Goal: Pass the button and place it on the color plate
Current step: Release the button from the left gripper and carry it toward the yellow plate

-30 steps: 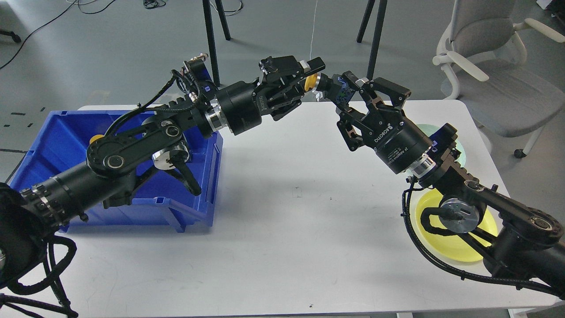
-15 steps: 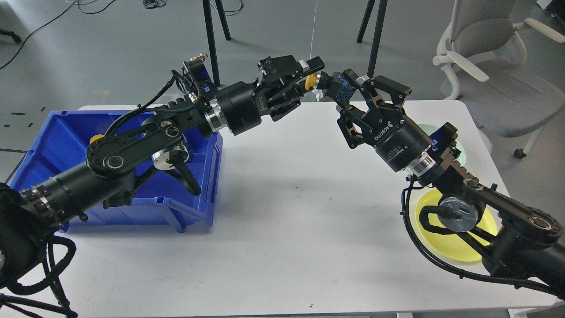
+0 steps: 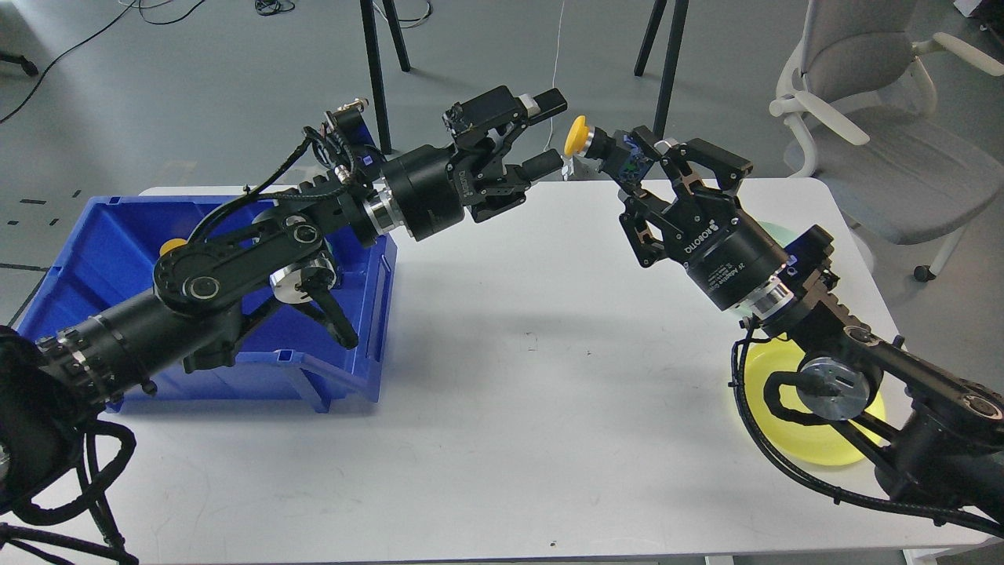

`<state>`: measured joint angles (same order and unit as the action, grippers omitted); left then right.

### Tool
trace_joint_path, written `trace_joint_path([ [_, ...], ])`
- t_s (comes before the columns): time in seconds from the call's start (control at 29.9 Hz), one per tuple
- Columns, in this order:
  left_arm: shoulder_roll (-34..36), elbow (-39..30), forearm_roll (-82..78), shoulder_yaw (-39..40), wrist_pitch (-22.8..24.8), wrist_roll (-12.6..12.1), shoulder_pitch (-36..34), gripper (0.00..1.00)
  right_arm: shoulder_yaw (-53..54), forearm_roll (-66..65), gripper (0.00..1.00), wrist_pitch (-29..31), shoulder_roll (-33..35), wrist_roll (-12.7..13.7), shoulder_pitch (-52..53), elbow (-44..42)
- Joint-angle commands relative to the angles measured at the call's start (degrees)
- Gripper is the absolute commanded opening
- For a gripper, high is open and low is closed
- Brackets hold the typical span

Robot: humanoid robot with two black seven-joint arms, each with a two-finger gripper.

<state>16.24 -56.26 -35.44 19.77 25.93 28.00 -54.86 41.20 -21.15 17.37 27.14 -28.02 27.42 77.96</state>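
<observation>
While left gripper (image 3: pixel 547 132) gapes empty, ROBOTIQ-marked right gripper (image 3: pixel 620 153) pinches yellow button (image 3: pixel 576 136) above table's (image 3: pixel 502 408) far edge.

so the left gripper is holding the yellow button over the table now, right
No. In the head view the right gripper holds the yellow button over the table. The left gripper is open, apart from it.

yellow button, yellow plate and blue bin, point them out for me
yellow button (image 3: pixel 577 135), head view, its round cap
yellow plate (image 3: pixel 816 443), head view, bare near rim
blue bin (image 3: pixel 102 251), head view, its inner wall
</observation>
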Motion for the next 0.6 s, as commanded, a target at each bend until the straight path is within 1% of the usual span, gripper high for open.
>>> trace_joint_path([
  [0.0,0.0,0.0,0.0,0.0,0.0,0.0,0.0,0.90,4.7,0.0,0.29,0.3,4.2,0.0,-6.1,1.1],
  [0.1,0.0,0.0,0.5,0.0,0.1,0.0,0.0,0.90,8.4,-0.3,0.29,0.1,9.3,0.0,-12.0,0.7],
  [0.23,0.0,0.1,0.6,0.0,0.0,0.0,0.2,0.90,11.0,-0.3,0.29,-1.0,14.0,0.0,-19.8,-1.6],
  [0.37,0.0,0.1,0.6,0.0,0.0,0.0,0.2,0.91,11.8,-0.4,0.29,-1.5,14.8,0.0,-25.1,-5.6],
  [0.57,0.0,0.1,0.7,0.0,0.1,0.0,0.2,0.91,10.9,-0.7,0.29,-2.7,14.0,0.0,-27.2,-14.6],
])
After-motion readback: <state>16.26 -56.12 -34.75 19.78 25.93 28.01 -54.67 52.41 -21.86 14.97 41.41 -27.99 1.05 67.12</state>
